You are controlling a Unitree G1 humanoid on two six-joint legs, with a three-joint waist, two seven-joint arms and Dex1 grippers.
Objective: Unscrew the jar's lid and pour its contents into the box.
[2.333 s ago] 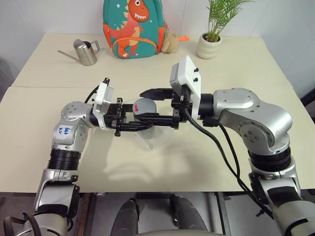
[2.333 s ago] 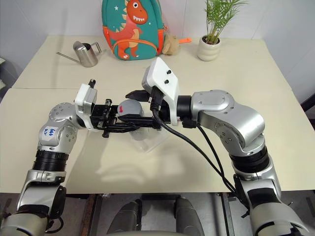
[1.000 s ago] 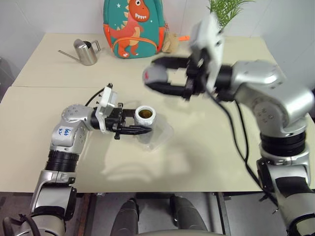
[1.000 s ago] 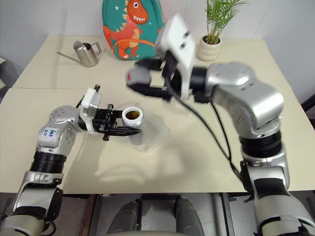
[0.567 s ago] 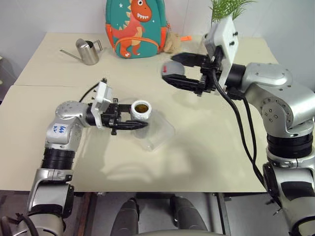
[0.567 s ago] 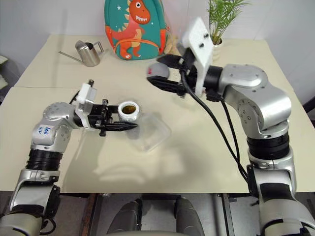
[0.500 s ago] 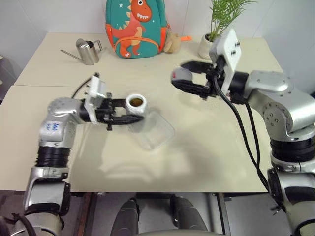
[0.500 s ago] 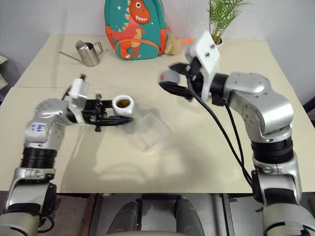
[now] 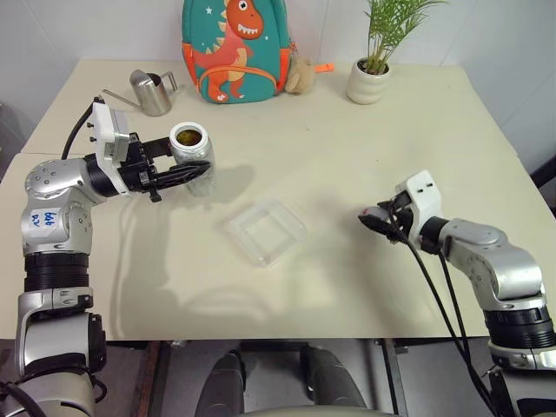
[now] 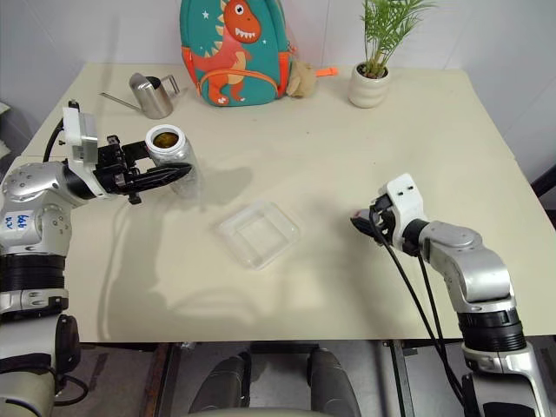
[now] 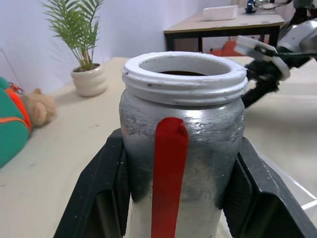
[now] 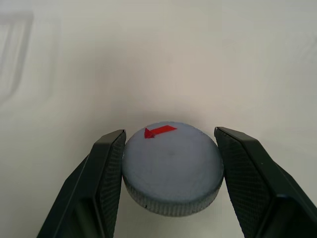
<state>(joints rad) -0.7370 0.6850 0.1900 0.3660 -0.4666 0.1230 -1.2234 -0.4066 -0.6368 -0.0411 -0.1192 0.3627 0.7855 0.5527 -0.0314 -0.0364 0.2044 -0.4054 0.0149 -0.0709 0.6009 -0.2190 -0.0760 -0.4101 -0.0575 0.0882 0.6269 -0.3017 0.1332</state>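
Open jar [image 9: 192, 148] held upright in left gripper [image 9: 184, 175] above the table [image 9: 347, 130], lid [image 12: 172, 166] clamped in right gripper [image 12: 171, 171] low over the tabletop, clear box [image 9: 265, 231] lying between them.

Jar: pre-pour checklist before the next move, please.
1. Lid off the jar: ok, the mouth is open.
2. Left end effector shut on jar: ok, fingers clamp both sides.
3. Jar upright, contents inside: ok, brown fill shows in the mouth.
4. Jar over the box: not ok, it is held well off to the box's left.
5. Box free to receive: ok, nothing in it, nothing over it.
6. Right end effector out of the way: ok, shut on lid, low over the table to the box's right; whether the lid rests on the table, cannot tell.
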